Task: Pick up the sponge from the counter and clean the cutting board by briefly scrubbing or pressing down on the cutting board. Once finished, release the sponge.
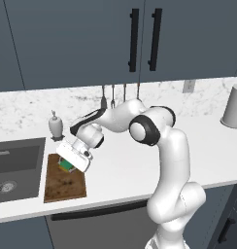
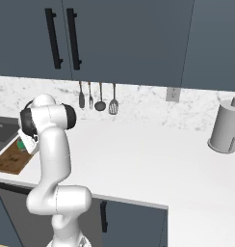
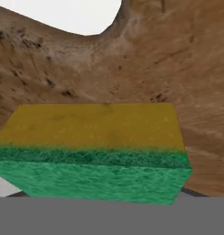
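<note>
White counter (image 1: 125,165); end effector (image 1: 68,164) gripping sponge (image 3: 93,151) over cutting board (image 1: 64,185); no readable writing.

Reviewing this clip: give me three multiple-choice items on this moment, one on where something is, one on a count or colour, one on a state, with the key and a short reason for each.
1. Where is the sponge?
A. In the sink basin
B. Over the cutting board, at the gripper
C. Beside the paper towel holder

2. How many utensils hang on the backsplash?
A. Four
B. Two
C. Seven

3. What state is the gripper in?
A. Jaws wide open, holding nothing
B. Parked high by the cabinet handles
C. Jaws shut on the sponge

Key: 1 B, the left base view shows the green block at the hand above the brown board. 2 A, the right base view shows four utensils in a row. 3 C, the hand view shows the sponge right at the hand, with board wood behind it.
</note>
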### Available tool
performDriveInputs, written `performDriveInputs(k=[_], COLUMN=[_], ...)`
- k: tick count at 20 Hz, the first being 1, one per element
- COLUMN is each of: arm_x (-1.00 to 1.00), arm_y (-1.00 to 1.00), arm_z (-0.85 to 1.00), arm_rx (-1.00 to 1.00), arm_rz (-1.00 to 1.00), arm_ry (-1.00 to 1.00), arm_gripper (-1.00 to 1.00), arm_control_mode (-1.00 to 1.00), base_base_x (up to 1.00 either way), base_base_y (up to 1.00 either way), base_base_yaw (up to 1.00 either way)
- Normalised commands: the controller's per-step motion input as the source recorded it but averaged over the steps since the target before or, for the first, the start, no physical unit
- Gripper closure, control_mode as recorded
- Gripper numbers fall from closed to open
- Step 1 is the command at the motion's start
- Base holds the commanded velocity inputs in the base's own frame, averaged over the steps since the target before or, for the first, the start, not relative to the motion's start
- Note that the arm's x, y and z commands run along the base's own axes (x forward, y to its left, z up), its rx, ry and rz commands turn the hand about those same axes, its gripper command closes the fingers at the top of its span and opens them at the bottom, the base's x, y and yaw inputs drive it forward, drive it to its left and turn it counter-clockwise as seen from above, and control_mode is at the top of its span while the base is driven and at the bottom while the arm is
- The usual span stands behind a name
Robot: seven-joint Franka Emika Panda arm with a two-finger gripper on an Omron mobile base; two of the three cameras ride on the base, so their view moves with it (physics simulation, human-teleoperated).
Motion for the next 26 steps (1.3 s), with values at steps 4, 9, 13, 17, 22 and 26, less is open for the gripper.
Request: performDriveInputs(k=[4, 9, 13, 17, 22, 26], arm_x=[-1.0, -1.0, -1.0, -1.0, -1.0, -1.0], arm_y=[0.0, 0.0, 0.0, -0.01, -0.02, -0.01], arm_z=[-0.68, -0.6, -0.36, -0.49, -0.42, -0.42], arm_rx=[0.0, 0.02, 0.05, 0.02, 0.02, 0.01], arm_rz=[-0.01, -0.05, -0.12, -0.16, -0.17, -0.16], arm_ry=[0.0, 0.0, 0.01, 0.06, 0.07, 0.09], arm_gripper=[1.0, 1.0, 1.0, 1.0, 1.0, 1.0], arm_control_mode=[-1.0, -1.0, -1.0, -1.0, -1.0, -1.0], base_base_x=[0.0, 0.0, 0.0, 0.0, 0.0, 0.0], base_base_y=[0.0, 0.0, 0.0, 0.0, 0.0, 0.0], base_base_yaw=[0.0, 0.0, 0.0, 0.0, 0.0, 0.0])
